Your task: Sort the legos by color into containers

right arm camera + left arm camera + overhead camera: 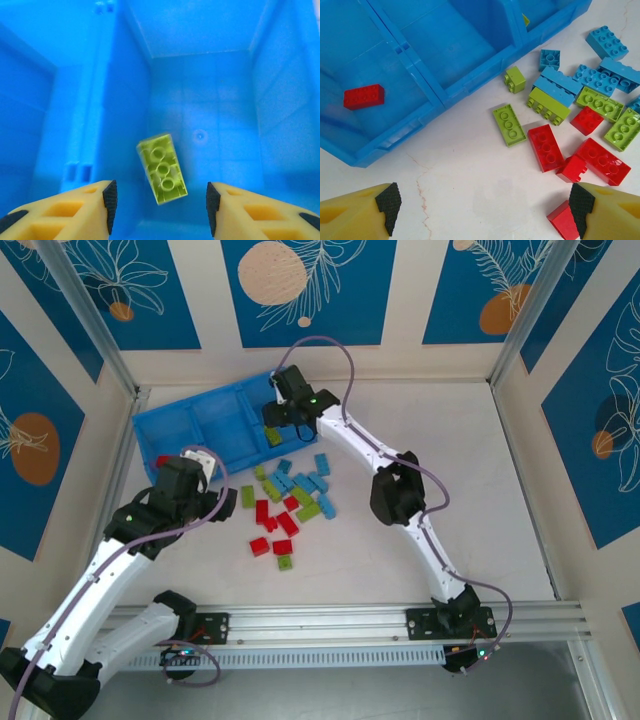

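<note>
Showing its hollow underside, yellow-green lego [162,168] slants (long axis upper-left to lower-right).

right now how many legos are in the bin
2: a red lego at one end of the bin, a green lego at the other end, below the right tool. More may be hidden.

Bin [175,420] bright blue throughout. Loose legos [290,505] red, light blue, yellow-green. Red brick [364,96] against blue bin floor. Yellow-green brick [162,168] against blue bin walls. Desk [450,490] off-white, faint hairline cracks. Fingers [355,215] yellow; pads [389,205] black. Arms [110,570] white, black joints. Walls [340,300] cream, blue panels, white leaf drawings, peach and orange circles.
</note>
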`<state>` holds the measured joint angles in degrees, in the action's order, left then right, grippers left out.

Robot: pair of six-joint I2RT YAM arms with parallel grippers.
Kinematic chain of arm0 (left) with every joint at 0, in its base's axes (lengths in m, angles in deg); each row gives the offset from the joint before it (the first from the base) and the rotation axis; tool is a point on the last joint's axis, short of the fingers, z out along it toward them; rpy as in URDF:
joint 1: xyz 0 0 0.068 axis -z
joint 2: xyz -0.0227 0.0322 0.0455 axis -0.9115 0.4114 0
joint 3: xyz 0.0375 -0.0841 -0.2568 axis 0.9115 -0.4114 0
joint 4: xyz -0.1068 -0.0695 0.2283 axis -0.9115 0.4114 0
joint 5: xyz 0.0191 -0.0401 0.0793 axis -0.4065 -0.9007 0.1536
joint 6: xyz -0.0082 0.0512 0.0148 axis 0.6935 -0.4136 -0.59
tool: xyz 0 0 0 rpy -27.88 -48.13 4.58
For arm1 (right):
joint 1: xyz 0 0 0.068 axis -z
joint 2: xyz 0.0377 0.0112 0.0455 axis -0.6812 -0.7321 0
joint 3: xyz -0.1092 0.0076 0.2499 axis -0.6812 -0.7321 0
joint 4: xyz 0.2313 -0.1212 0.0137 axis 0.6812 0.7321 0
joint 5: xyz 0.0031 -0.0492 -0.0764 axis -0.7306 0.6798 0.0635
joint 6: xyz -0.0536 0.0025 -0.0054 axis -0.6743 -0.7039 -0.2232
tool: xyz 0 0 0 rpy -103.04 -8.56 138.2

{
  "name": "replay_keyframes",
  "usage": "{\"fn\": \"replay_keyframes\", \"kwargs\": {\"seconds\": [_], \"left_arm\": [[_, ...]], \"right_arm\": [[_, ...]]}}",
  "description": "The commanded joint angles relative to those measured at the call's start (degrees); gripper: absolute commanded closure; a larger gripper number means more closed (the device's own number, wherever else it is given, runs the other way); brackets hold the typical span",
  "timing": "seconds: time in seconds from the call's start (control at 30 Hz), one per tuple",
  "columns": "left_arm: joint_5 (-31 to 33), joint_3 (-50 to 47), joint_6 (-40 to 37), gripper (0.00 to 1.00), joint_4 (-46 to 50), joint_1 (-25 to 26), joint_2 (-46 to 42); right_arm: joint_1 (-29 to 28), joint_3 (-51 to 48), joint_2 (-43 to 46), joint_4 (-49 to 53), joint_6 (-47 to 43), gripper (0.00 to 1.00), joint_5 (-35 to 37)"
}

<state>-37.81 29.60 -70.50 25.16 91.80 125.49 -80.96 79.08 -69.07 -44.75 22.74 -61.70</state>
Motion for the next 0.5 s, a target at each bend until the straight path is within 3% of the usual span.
{"fn": "replay_keyframes", "kwargs": {"seconds": [0.0, 0.07, 0.2, 0.27, 0.37, 0.47], "left_arm": [[-0.15, -0.36, -0.73, 0.11, -0.45, -0.69, -0.24], [-2.19, -0.53, -1.38, 0.12, -0.77, -0.69, -0.49], [-13.26, -0.54, -4.29, 0.13, -1.73, -0.77, -0.45], [-17.30, -0.36, -5.04, 0.12, -1.98, -0.94, -0.12], [-20.53, -0.27, -5.59, 0.10, -2.08, -1.04, 0.49], [-23.11, -0.27, -6.63, 0.07, -2.10, -1.12, 0.77]], "right_arm": [[-0.69, -7.01, 13.60, 2.69, -0.20, 0.48, -1.84], [-1.34, -20.25, 22.81, -0.91, -0.42, 0.48, -2.63], [-3.93, -53.66, 42.64, -15.29, 1.84, 0.47, -0.68], [-5.43, -65.20, 48.55, -19.70, 3.76, 0.45, 0.43], [-7.78, -74.46, 51.19, -21.64, 5.33, 0.45, 0.44], [-9.26, -76.30, 47.49, -21.25, 4.51, 0.45, 1.01]]}}
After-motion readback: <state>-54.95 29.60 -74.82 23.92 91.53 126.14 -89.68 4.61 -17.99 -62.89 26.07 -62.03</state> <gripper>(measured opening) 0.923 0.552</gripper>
